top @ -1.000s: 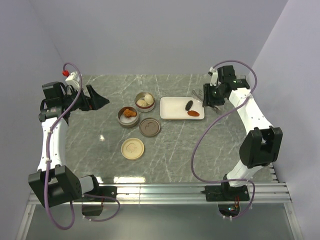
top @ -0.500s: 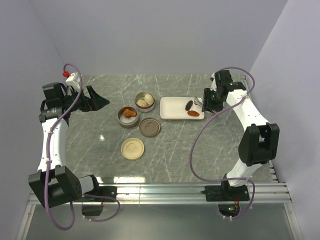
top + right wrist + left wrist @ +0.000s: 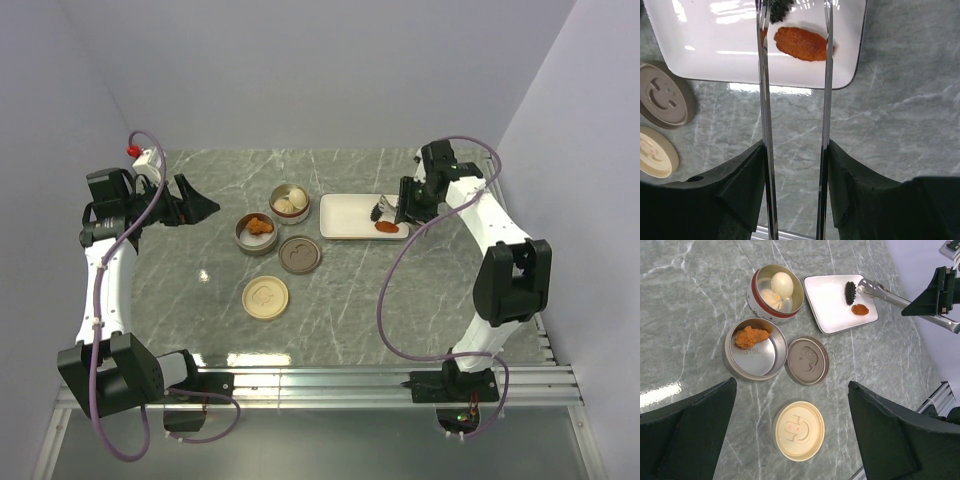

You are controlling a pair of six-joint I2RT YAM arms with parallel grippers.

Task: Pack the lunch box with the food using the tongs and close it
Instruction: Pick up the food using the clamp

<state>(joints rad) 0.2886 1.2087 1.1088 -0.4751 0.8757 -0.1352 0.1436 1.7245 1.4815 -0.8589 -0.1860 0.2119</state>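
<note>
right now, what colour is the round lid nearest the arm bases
The round lid is pale cream; left wrist view best.

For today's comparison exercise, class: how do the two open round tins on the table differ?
The red-banded tin holds pale cream balls; the plain silver tin holds one orange chunk. The red-banded tin looks nearly full; the plain silver tin is mostly bare inside. Both are round, metal and uncovered.

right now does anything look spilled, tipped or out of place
Nothing stands out. The round metal tin of cream balls and the tin with an orange chunk stand upright, the brown lid and cream lid lie flat beside them, and the black lump and orange-red piece sit on the white rectangular plate under the silver metal tongs.
</note>
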